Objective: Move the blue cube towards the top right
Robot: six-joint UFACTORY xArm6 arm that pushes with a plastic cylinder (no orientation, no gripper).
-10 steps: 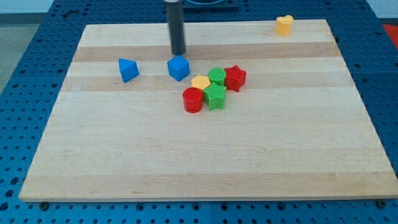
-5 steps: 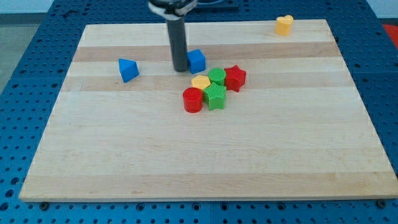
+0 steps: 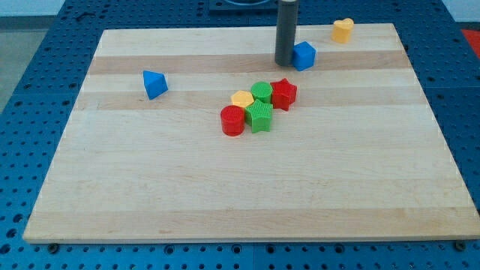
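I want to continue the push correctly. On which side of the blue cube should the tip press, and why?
Press the blue cube on its lower-left face, where my tip already stands against it. The yellow block lies up-right, so aim slightly below it.

My straight dark rod stood upright, coming down from the view's top edge, where its upper part ran out of frame. My tip (image 3: 284,62) rested at table height in the upper part of the view, right of centre. Only the rod showed; the arm above it was out of sight.
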